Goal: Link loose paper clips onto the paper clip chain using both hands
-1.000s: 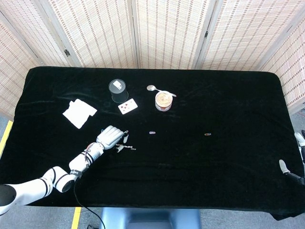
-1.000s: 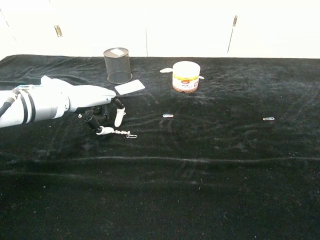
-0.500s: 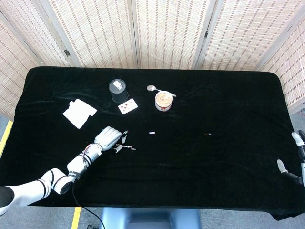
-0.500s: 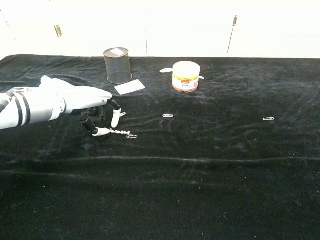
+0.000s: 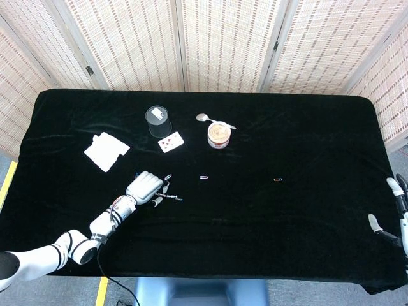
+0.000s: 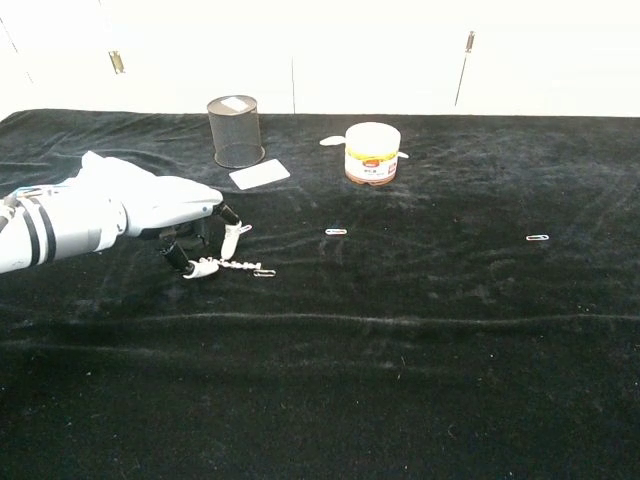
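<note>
The short paper clip chain (image 6: 245, 267) lies flat on the black cloth; in the head view the chain (image 5: 171, 197) is just right of my left hand (image 5: 145, 187). My left hand (image 6: 150, 210) hovers low over the chain's left end. Its thumb tip (image 6: 198, 269) touches that end, and another fingertip (image 6: 231, 240) stands apart above it. One loose clip (image 6: 336, 232) (image 5: 204, 177) lies mid-table, and a second loose clip (image 6: 537, 238) (image 5: 278, 180) lies further right. My right hand (image 5: 396, 210) shows only at the right edge of the head view, fingers apart and holding nothing.
A mesh cup (image 6: 235, 131), a playing card (image 6: 259, 174), a small jar (image 6: 371, 153) with a spoon (image 5: 205, 118) behind it, and a folded white napkin (image 5: 106, 152) stand at the back. The table's front edge (image 5: 191, 278) is near my left forearm.
My left arm has drawn back slightly toward the near left, the fingertips staying at the chain's end. The right hand has slid a little further into view. The chain has barely shifted.
</note>
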